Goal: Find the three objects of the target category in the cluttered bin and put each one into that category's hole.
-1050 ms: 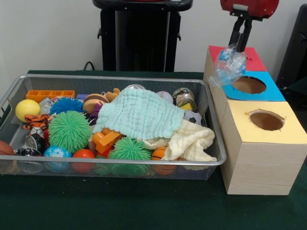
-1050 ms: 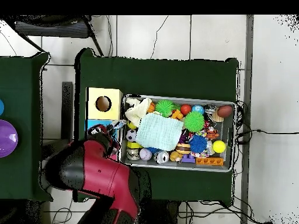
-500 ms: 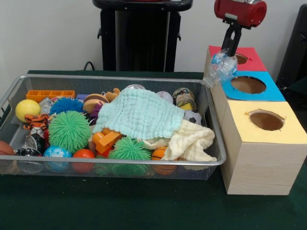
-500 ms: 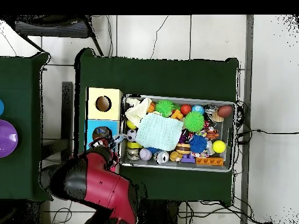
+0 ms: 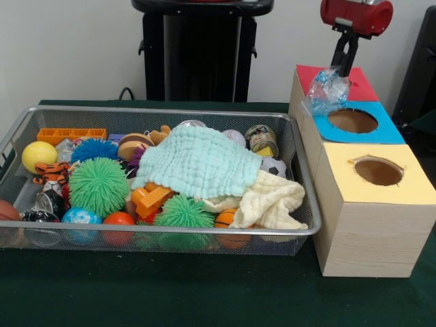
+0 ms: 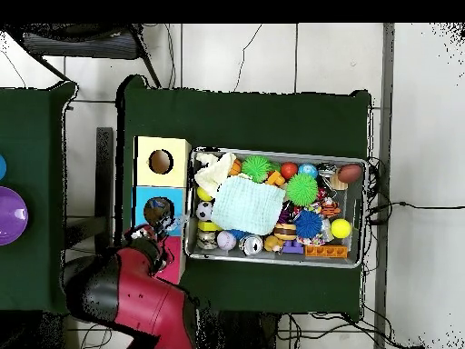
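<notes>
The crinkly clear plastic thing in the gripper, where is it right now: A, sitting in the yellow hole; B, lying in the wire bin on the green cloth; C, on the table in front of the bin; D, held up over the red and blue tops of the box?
D: the gripper holds the clear plastic thing above the box, where the red top meets the blue top, not in the wire bin.
</notes>
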Controlling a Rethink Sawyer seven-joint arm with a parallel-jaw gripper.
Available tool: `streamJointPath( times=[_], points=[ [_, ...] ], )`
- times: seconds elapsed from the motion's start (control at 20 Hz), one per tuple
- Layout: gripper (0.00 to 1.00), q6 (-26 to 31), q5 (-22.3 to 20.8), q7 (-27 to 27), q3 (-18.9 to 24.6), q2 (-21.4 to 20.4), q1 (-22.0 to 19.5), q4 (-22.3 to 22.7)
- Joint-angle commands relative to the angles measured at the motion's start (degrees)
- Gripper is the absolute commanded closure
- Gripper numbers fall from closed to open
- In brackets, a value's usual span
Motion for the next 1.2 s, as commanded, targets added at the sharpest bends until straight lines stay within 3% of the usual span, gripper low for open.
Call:
streamJointPath(
  times=[0.05,0.85,1.2],
  points=[
    [1.0,-0.3,4.4,16.8,5.0,2.7,1.2,3.1],
    [1.0,5.4,7.7,18.6,0.3,4.5,6.1,-3.9],
    [1.0,3.2,9.7,17.4,0.6,4.8,5.8,-6.4]
  ],
)
